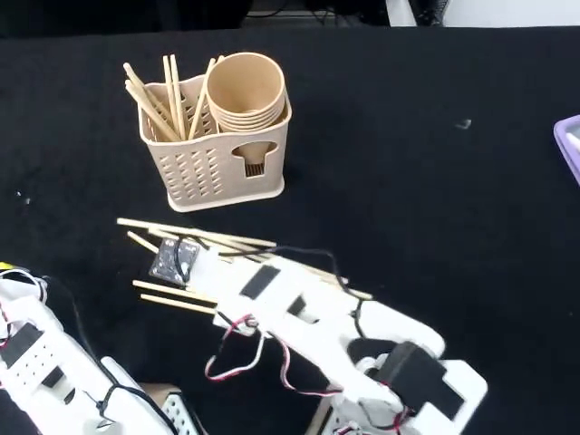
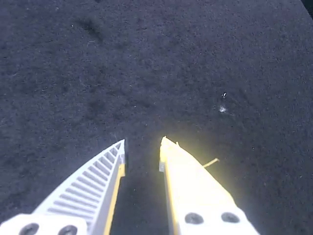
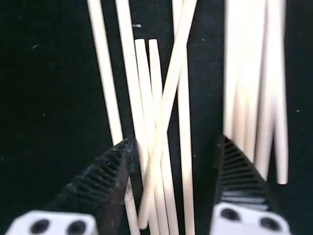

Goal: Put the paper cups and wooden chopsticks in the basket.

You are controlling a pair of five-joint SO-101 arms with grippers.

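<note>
A beige slotted basket (image 1: 217,163) stands at the back left, holding a stack of paper cups (image 1: 246,91) and several wooden chopsticks (image 1: 163,104). More loose chopsticks (image 1: 195,236) lie on the black cloth in front of it. The right arm (image 1: 281,294) stretches over this pile. My right gripper (image 3: 175,142) is open low over the pile, its black fingers (image 3: 117,166) straddling several crossed chopsticks (image 3: 156,107), with another bunch (image 3: 254,83) outside one finger. My left gripper (image 2: 143,147) is open above bare cloth with nothing between its fingers. The left arm (image 1: 45,362) sits at the near left corner.
A purple object (image 1: 569,145) pokes in at the right edge. Two chopsticks (image 1: 172,297) lie apart on the near side of the right arm's wrist. Black cloth (image 1: 435,199) covers the table to the right of the basket.
</note>
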